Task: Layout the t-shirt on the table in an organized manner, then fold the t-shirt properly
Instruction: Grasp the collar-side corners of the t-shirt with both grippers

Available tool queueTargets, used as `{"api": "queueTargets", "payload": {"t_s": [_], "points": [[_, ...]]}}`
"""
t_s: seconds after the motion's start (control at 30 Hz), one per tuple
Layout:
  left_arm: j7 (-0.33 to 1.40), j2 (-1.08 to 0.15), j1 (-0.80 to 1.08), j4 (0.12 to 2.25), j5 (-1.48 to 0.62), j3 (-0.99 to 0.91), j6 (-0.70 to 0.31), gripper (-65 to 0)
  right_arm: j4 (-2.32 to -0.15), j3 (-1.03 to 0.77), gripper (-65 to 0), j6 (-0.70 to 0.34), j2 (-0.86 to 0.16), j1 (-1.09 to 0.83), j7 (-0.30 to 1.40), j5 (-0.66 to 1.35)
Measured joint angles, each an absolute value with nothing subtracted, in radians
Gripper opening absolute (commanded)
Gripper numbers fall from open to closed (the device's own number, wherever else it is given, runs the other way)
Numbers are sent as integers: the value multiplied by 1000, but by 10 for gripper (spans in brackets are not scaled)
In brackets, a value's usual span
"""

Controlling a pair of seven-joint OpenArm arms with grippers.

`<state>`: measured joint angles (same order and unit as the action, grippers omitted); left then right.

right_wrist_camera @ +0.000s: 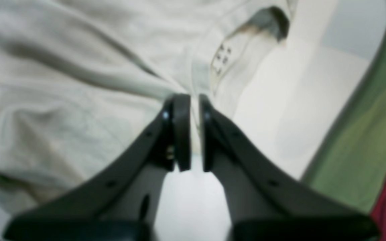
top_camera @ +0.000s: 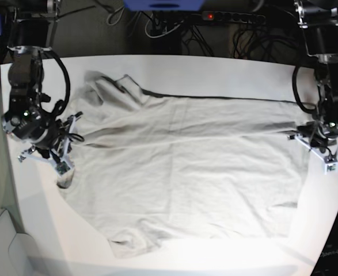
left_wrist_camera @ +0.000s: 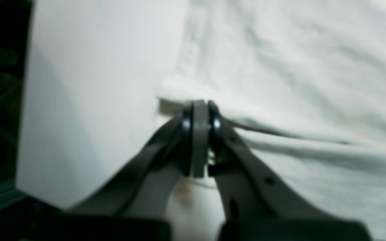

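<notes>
Left claw [left_wrist_camera: 199, 110] shut and empty above the t-shirt [top_camera: 180, 167] hem; right claw [right_wrist_camera: 193, 103] slightly parted at its collar.

The glossy white table [top_camera: 215, 66] carries one thing: the light grey-beige t-shirt [top_camera: 186, 167], spread nearly flat across most of its width. The collar lies at the base view's left, the hem at its right. One sleeve [top_camera: 108, 86] looks bunched, though blurred.
</notes>
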<state>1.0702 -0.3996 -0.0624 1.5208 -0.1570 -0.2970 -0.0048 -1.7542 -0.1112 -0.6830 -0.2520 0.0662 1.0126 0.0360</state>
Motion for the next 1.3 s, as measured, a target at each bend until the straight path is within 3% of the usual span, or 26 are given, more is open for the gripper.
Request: {"api": "queueTargets", "payload": {"t_s": [0.07, 0.13, 0.3, 0.43, 1.13, 1.2, 1.3], "points": [[1078, -398, -27, 1540, -162, -299, -4, -638, -1813, -111, -436, -683, -252, 15, 1045, 33], [1079, -403, 1, 1543, -165, -293, -5, -588, -1861, -111, -375, -683, -248, -42, 1046, 42], [1066, -420, 40, 1539, -161, -293, -4, -308, -1910, -110, -285, -683, -219, -118, 1035, 52], [1055, -421, 69, 1537, -161, -292, -4, -192, -1908, -112, -282, -683, -200, -139, 1046, 37], [849, -421, 35, 1304, -175, -299, -3, -195, -1715, -109, -284, -683, -191, -111, 1000, 38], [842, -421, 35, 1301, -183, -300, -3, -246, -1704, -109, -285, -683, -191, -111, 980, 39], [831, -428, 33, 1300, -173, -249, -3, -419, -1688, -109, -285, -683, -190, -112, 979, 37]]}}
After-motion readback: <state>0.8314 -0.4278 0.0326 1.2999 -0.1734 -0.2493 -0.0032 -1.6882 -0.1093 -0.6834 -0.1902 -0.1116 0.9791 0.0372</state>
